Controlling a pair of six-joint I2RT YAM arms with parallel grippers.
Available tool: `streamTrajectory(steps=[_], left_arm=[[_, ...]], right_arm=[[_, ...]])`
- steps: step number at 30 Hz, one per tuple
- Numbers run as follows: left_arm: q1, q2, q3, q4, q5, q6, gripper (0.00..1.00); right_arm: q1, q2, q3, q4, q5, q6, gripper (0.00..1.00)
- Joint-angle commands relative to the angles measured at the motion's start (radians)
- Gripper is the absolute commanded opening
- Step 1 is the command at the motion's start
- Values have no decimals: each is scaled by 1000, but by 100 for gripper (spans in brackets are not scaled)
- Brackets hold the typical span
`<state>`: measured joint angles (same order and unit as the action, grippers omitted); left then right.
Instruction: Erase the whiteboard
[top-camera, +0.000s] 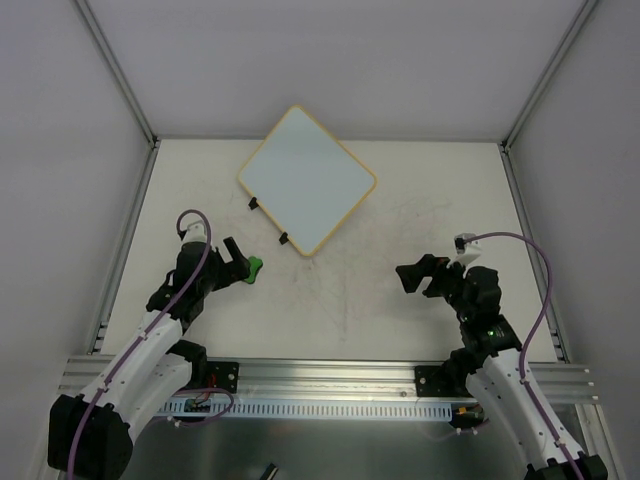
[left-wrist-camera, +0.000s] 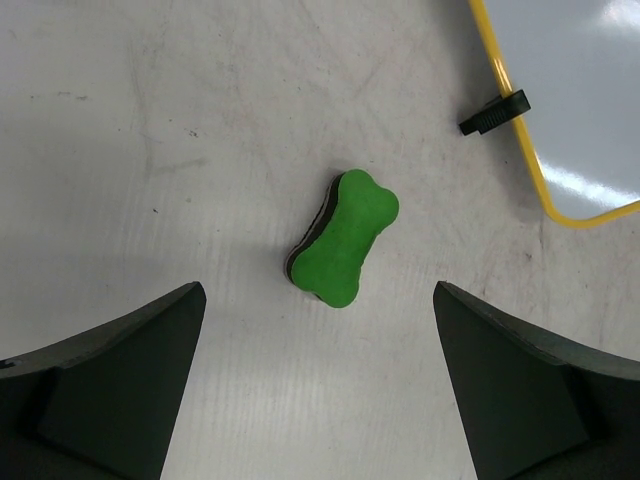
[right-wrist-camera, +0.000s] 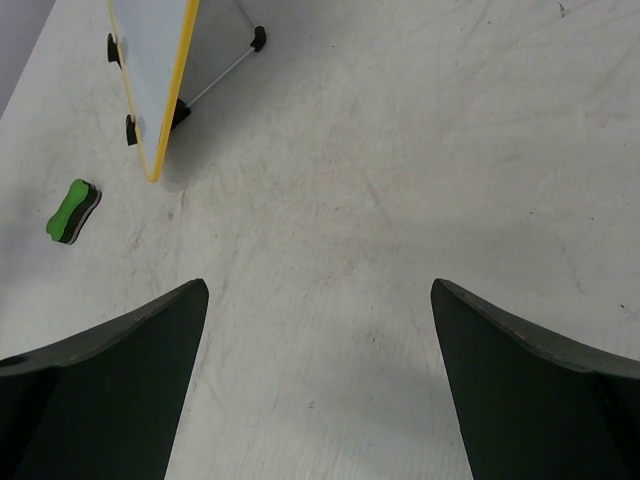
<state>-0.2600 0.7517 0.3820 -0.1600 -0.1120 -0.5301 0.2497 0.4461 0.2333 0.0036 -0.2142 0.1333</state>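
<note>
At the far middle of the table sits the whiteboard, turned like a diamond, its top corner reaching up past the back edge. From above it looks flat. The right wrist view sees it nearly edge-on and shows a thin leg with a black foot behind it, so it seems propped at a tilt. What shows of its face looks blank from here, though both wrist views cut the board off.

Near-left of the whiteboard, the left gripper hangs with its fingers spread wide and nothing between them. Near-right of the board and well apart from it, the right gripper is spread just as wide over bare, scuffed tabletop.

Just off the board's near-left edge lies a green eraser. Both wrist views show its bone shape and dark underside. Two small black clips sit on that same edge of the frame.
</note>
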Motion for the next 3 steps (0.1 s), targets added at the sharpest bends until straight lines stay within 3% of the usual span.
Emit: streamTrajectory(steps=[1, 3], left_arm=[[7, -6, -8, 34, 14, 18, 99], [7, -5, -8, 34, 14, 18, 99]], right_arm=[[8, 3, 1, 44, -13, -21, 99], [8, 2, 0, 47, -14, -21, 99]])
